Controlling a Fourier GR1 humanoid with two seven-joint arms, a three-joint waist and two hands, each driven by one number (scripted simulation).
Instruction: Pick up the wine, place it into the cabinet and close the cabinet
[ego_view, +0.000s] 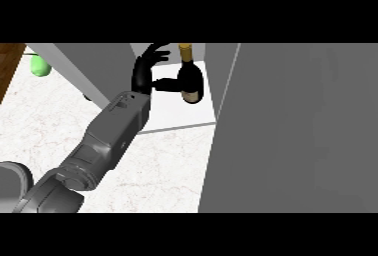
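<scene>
Head view, looking steeply down: one grey forearm (111, 135) runs up from the lower left corner, across the pale marbled counter (162, 170) and into the open cabinet (177, 112). By the side it enters from, that's the left arm. At its end the black left hand (148, 70) sits inside the cabinet, fingers spread and curved upward, thumb reaching toward the wine bottle (190, 80). The thumb side meets the bottle's dark body, but the fingers arch above and to the left of it rather than wrapping round, so whether the hand really has hold of the wine I cannot tell.

The bottle itself is inside the cabinet, on its white floor, gold-capped neck pointing to the top of the view, pale label low on the body. The big grey cabinet door (295, 130) stands open and fills the right half of the view. Far upper left, a green object (39, 66) sits beside a strip of wooden floor (9, 65). The right hand shows nowhere.
</scene>
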